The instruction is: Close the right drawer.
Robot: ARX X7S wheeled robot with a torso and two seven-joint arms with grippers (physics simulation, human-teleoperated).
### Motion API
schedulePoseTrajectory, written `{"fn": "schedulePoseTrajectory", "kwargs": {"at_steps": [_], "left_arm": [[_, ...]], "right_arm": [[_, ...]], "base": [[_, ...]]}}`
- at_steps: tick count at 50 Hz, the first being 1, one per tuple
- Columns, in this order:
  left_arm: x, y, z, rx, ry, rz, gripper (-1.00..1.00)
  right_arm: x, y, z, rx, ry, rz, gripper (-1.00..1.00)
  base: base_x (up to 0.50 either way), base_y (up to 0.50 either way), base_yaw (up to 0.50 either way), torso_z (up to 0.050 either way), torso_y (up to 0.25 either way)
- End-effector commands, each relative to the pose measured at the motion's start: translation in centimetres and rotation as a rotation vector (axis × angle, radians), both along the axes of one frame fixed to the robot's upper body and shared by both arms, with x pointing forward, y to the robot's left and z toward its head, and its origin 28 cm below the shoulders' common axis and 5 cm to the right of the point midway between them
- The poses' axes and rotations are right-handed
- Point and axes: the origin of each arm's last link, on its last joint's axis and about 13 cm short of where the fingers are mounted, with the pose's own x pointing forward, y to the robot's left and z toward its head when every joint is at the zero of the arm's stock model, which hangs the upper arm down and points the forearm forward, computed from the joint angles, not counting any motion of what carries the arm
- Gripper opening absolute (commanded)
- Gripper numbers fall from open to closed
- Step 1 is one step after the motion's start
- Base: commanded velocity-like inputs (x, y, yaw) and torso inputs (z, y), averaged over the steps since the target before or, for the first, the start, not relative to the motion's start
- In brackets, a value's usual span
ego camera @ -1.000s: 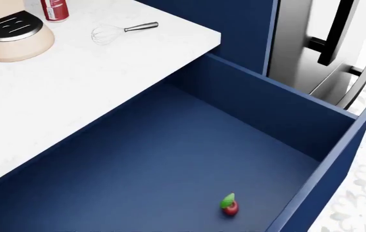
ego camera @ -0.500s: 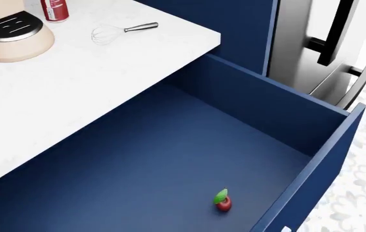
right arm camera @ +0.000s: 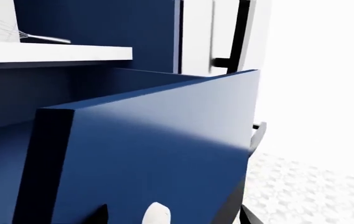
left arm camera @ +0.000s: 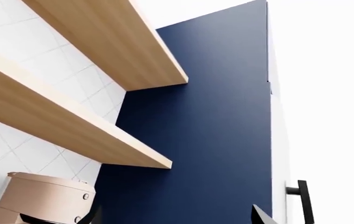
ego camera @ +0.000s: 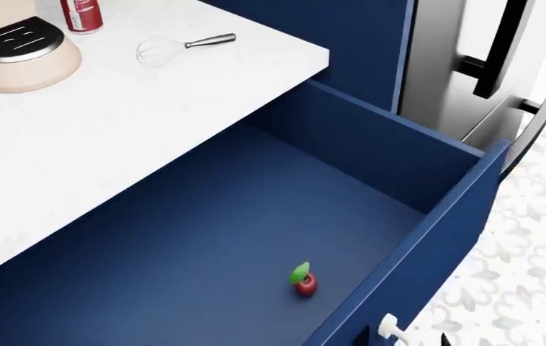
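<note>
Pressing close to the drawer's front panel, the right gripper [right arm camera: 171, 215] shows only two dark fingertips at the bottom edge of its wrist view, spread apart with the white handle [right arm camera: 156, 215] between them; whether they touch it I cannot tell. In the head view the same handle [ego camera: 390, 330] peeps in at the bottom edge, right of centre, just outside the panel.

The right drawer [ego camera: 427, 249] stands open, filling the lower half of the head view, its front panel running from the bottom centre up to the right. Its navy floor is bare but for a small red fruit with a green leaf [ego camera: 302, 279], lying low in the frame near the panel.

The left gripper [left arm camera: 173, 215] shows two dark tips at the bottom of its wrist view, set wide with nothing between them, pointing at a navy cabinet side [left arm camera: 214, 116] with two wooden shelves [left arm camera: 71, 116] on a tiled wall at the left.

Above the drawer, a white counter [ego camera: 109, 122] fills the upper left of the head view. On it are a beige coffee machine [ego camera: 14, 50], a red can [ego camera: 82, 14] and a whisk [ego camera: 172, 47]. At the upper right stands a steel fridge [ego camera: 446, 65] with black handles.
</note>
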Motion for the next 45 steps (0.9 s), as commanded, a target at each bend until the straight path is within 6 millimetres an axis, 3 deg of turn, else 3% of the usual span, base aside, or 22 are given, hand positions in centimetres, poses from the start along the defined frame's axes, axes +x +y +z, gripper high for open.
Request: {"fn": "schedulePoseTrajectory", "kwargs": {"at_steps": [1,45], "left_arm": [[0.3,0.6,-0.1,0.006,0.000,0.033,1.00],[-0.3,2.1,0.2,0.013,-0.007,0.111,1.00]], "right_arm": [[1.1,0.2,-0.4,0.014,0.028,0.011,1.00],[4.7,2.2,0.9,0.015,-0.013,0.126,1.00]], "base": [[0.00,0.00,0.00,0.000,0.000],[0.00,0.00,0.00,0.000,0.000]]}}
